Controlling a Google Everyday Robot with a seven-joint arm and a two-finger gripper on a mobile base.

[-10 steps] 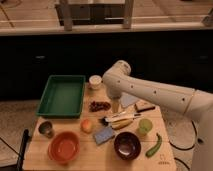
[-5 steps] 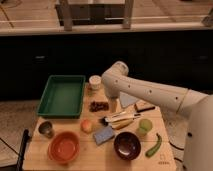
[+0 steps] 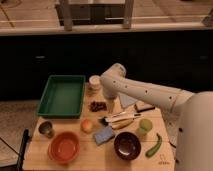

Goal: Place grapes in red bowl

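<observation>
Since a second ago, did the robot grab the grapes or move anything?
Not yet. The arm slid a little toward the green tray, so the gripper now hangs right beside the grapes. It is open and holds nothing. The grapes, the red bowl, the dark bowl and the orange all stayed where they were.
</observation>
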